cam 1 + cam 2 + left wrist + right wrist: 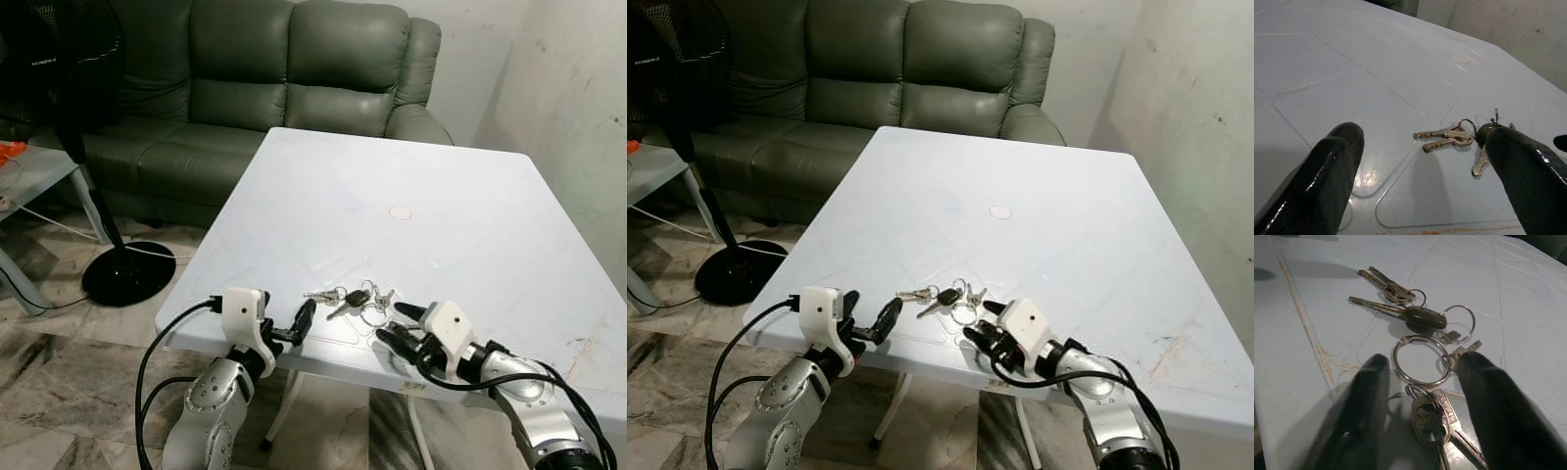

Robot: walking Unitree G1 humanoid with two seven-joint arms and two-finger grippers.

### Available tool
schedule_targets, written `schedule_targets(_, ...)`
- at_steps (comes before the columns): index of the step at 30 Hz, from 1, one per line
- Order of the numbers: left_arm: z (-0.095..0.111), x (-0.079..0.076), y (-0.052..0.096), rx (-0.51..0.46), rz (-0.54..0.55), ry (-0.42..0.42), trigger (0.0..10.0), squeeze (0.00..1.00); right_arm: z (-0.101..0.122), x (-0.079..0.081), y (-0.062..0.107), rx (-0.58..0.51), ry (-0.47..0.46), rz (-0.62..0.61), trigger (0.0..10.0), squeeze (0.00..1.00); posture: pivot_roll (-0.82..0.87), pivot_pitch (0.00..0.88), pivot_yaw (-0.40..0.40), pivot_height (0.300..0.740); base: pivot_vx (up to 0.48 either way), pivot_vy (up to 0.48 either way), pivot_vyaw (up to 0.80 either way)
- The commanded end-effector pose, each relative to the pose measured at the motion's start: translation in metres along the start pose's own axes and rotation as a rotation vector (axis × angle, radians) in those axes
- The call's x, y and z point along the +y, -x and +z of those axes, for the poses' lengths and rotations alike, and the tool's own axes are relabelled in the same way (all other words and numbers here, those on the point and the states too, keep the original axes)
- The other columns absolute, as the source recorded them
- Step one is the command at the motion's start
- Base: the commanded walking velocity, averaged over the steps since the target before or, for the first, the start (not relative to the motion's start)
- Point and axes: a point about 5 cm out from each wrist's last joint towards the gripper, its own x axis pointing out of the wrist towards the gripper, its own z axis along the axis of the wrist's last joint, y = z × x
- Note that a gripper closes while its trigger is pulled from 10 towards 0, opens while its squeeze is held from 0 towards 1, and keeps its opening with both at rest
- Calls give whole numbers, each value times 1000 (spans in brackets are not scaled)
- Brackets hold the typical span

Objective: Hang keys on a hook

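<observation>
White surface (411,166) holds the keys (355,298) near its front edge. Left gripper (299,323) and right gripper (397,325) flank the keys, fingers apart, arms reaching low.

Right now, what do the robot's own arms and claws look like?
Both arms are silver metal with rounded joint housings. A white boxy block sits at each wrist, and black cables loop from it down along the arm. The left claw and right claw each have two long, glossy black fingers with rounded tips. No markings can be made out.
</observation>
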Motion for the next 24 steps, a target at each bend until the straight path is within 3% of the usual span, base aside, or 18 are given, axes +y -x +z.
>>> schedule_targets(1,4,-6,-2,-15,-4,14,10000,0,2,-3,-1,2,16,3,0,0,-11,6,-52,740,0,0,0)
schedule_targets(2,4,-6,-2,-15,-3,14,10000,0,1,-2,-1,9,16,6,4627,0,-11,6,-52,740,0,0,0)
schedule_targets(3,4,-6,-2,-15,-3,14,10000,0,0,-2,-1,14,15,8,4627,0,-11,6,-52,740,0,0,0)
schedule_targets(4,4,-6,-2,-15,-3,14,10000,0,0,-2,-1,17,24,10,10000,0,-11,6,-52,740,0,0,0)
schedule_targets(17,4,-6,-2,-17,-3,18,10000,0,-4,2,0,45,9,63,10000,0,-8,7,-51,740,0,0,0)
schedule_targets(18,4,-7,-2,-17,-3,19,10000,0,-5,2,0,46,9,62,8941,0,-8,7,-51,740,0,0,0)
schedule_targets(20,5,-7,-2,-17,-3,20,10000,0,-5,2,0,47,9,61,8941,0,-8,7,-51,740,0,0,0)
schedule_targets(21,4,-7,-3,-17,-3,21,10000,0,-5,1,0,46,9,59,3922,0,-7,8,-53,740,0,0,0)
schedule_targets(22,4,-7,-3,-17,-4,21,10000,0,-5,0,0,43,8,51,2627,0,-7,8,-53,740,0,0,0)
schedule_targets(23,4,-7,-3,-17,-4,21,10000,0,-5,0,0,43,8,51,2627,0,-7,8,-53,740,0,0,0)
schedule_targets(24,4,-7,-3,-17,-4,21,10000,0,-4,-1,-1,40,7,44,0,0,-7,8,-53,740,0,0,0)
